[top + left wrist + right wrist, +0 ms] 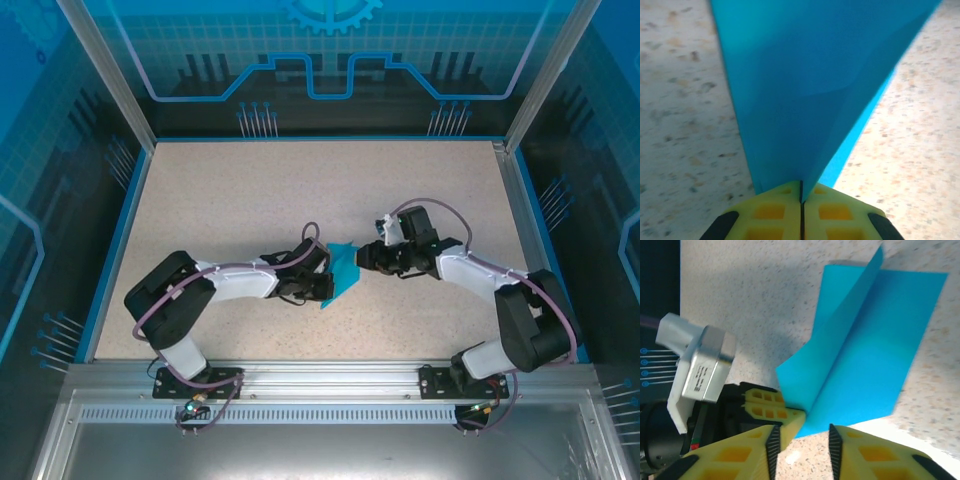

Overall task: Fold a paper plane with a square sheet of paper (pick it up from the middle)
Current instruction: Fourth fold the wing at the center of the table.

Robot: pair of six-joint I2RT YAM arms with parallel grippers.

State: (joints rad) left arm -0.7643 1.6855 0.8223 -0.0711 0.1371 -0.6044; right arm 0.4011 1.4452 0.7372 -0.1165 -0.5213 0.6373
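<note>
Sheet of paper [341, 272] sits mid-surface between the two arms, partly folded. A crease runs along it, one flap stands up, and the rest lies low over the surface [250, 190]. Left tool [801, 190] is clamped tight, jaws meeting with the paper pinched between them near one end of the crease. This is likely an anchor, so the sheet cannot slide while the other arm works. Right tool [802, 437] faces it from the opposite side, jaws parted by a narrow gap, nothing gripped. The sheet's near corner lies just at its mouth; cannot tell whether the tips touch it. Judgement: the folding is well along, with the sheet already tapering to a point near the left tool. The flap is probably held raised so the right tool can catch it or press it down along the crease. The paper is thin, so a sideways tug could skew the crease or tear it at the pinch.
</note>
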